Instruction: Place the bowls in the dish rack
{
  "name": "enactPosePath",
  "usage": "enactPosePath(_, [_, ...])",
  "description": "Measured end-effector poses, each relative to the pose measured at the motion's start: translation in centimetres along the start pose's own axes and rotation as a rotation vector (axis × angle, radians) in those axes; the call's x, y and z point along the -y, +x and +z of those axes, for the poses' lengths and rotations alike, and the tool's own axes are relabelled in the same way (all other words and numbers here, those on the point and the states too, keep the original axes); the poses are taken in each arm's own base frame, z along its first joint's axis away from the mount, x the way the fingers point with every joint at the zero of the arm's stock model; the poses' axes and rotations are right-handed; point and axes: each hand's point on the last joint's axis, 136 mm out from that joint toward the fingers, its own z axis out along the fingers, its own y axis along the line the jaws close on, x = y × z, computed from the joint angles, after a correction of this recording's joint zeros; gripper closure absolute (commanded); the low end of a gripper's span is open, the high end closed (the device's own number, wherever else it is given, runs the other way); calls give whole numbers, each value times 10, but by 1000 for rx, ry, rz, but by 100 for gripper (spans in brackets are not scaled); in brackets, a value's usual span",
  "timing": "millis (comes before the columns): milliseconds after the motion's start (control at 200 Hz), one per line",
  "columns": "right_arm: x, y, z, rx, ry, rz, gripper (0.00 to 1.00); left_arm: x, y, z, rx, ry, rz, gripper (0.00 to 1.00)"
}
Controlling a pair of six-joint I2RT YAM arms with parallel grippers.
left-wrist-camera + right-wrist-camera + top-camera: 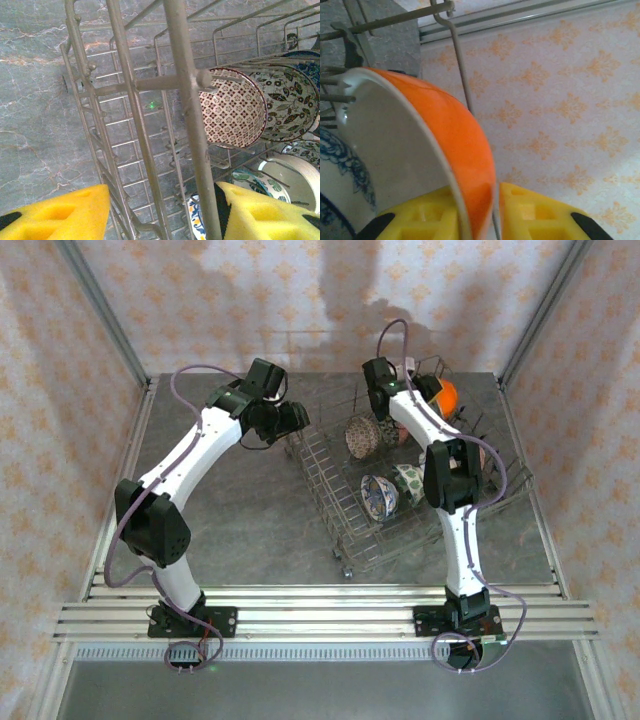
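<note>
The dish rack (330,480), a grey wire basket with thin upright tines, sits right of centre in the overhead view on the grey, marble-veined worktop (240,525). Several round bowls stand on edge between its tines, among them a red lattice-print bowl (362,435), a blue-patterned bowl (379,496) and a green floral bowl (408,482). The glossy orange bowl (446,396) lies at the rack's far side, upper right of centre. In the right wrist view the right claw (479,216) is opening around this bowl's curved wall. One yellow foam pad is at the matte white inside and the other sits at the orange outside, with a thin rack wire beside it. The left claw (160,220) hovers over the rack's left edge with its foam pads well apart and a thick wire rod rising between them.
</note>
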Motion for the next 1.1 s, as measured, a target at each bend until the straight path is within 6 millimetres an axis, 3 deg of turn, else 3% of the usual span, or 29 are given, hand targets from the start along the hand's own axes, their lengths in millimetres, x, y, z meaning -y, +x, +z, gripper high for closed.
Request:
enactPosePath(380, [-5, 6, 5, -8, -105, 5, 44, 0, 0, 0, 7, 5, -10, 43])
enactPosePath(1101, [-16, 14, 9, -3, -469, 107, 45, 2, 8, -4, 3, -34, 15, 47])
